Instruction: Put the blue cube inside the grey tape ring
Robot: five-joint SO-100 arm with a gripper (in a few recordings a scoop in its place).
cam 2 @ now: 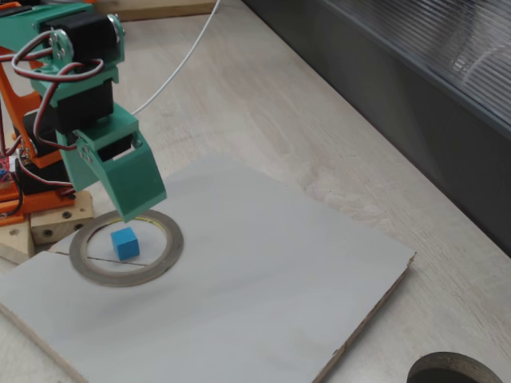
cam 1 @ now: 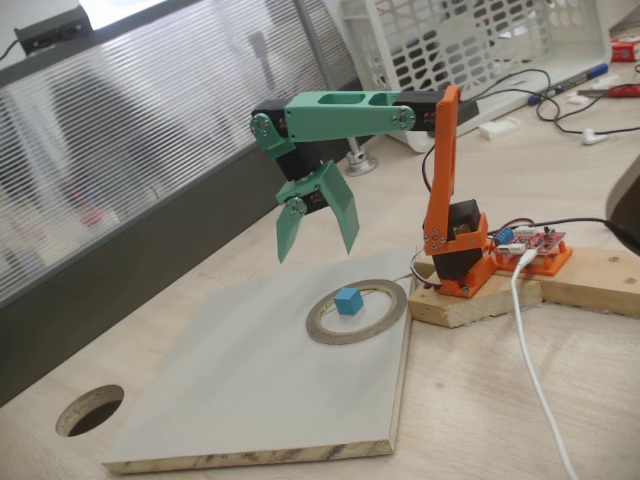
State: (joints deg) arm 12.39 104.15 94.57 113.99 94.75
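Observation:
The small blue cube (cam 1: pixel 348 300) (cam 2: pixel 124 242) rests on the white board inside the grey tape ring (cam 1: pixel 382 323) (cam 2: pixel 164 261), which lies flat near the board's corner by the arm's base. My green gripper (cam 1: pixel 317 249) (cam 2: pixel 132 211) hangs above the ring with its two fingers spread wide open and nothing between them. It is clear of the cube and not touching it. In one fixed view the wide green finger (cam 2: pixel 128 179) covers part of the ring's far rim.
The white board (cam 1: pixel 230 380) (cam 2: pixel 263 279) lies on a wooden table. A round cut-out hole (cam 1: pixel 90 410) (cam 2: pixel 455 369) sits in the tabletop off the board's corner. The orange arm base (cam 1: pixel 460 255) stands on a wooden block with a white cable (cam 1: pixel 535 370).

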